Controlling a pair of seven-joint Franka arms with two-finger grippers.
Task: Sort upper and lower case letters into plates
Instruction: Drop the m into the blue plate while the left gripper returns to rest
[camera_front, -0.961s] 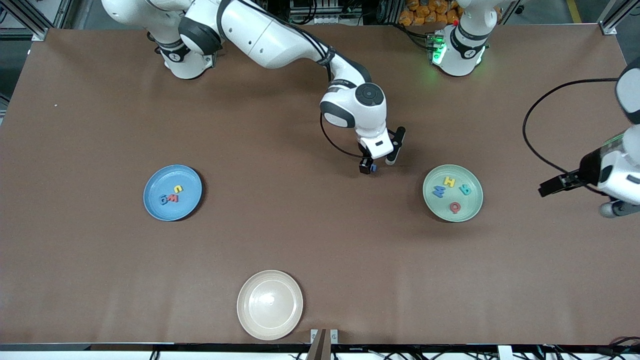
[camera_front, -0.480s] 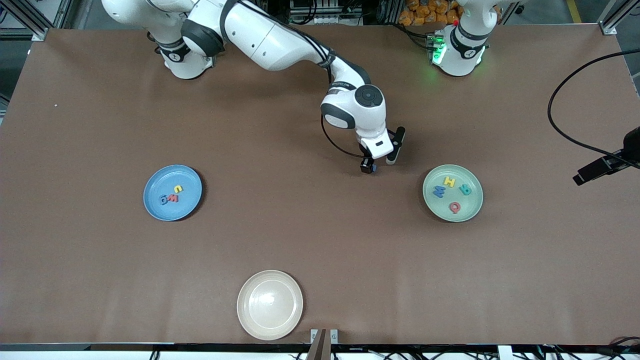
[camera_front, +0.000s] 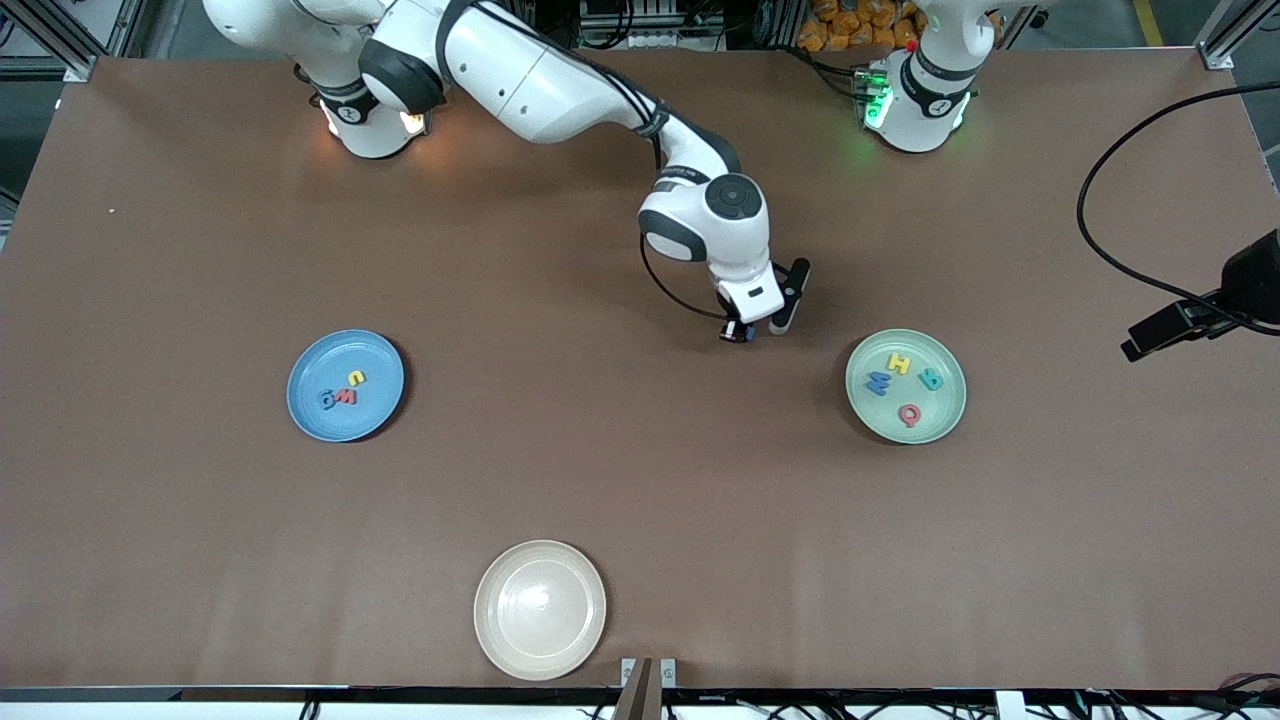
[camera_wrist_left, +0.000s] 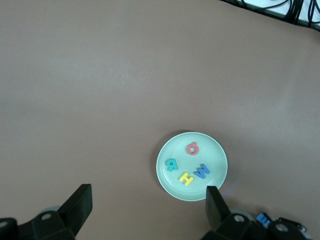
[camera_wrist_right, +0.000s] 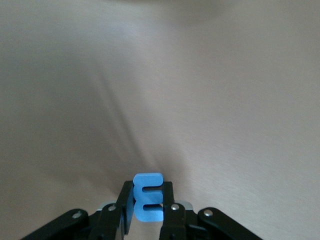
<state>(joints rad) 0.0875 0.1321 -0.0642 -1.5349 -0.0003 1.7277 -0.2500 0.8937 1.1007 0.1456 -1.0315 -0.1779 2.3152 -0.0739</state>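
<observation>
Clamped between the fingers of the right gripper (camera_front: 741, 335) was a small blue letter (camera_front: 748, 336), held just above bare table (camera_front: 640, 480) near the middle of the surface, somewhat toward the edge where the robot bases stood. From the front camera, the blue plate (camera_front: 345, 385) lay toward the right arm's end with three letters on it, and the mint green plate (camera_front: 905, 385) toward the left arm's end carried four: a blue W, a yellow H, a teal B and a red Q. A cream plate (camera_front: 540, 609) sat bare at the edge nearest that camera. The left gripper (camera_front: 1150, 340) hung high at the left arm's end of the table, where that arm waited.

Seen from the left wrist, that gripper (camera_wrist_left: 145, 210) had its fingers spread wide and held nothing, with the mint green plate (camera_wrist_left: 165, 175) and its four capitals far below.

Seen from the right wrist, the right gripper (camera_wrist_right: 148, 205) pinched the blue letter (camera_wrist_right: 148, 202) by its sides; it read as an E or a lowercase form, too small to settle.

Judging by this, the last letter was in transit. The next move would call for carrying it over the plate of matching case, lowering and releasing it inside the rim.
</observation>
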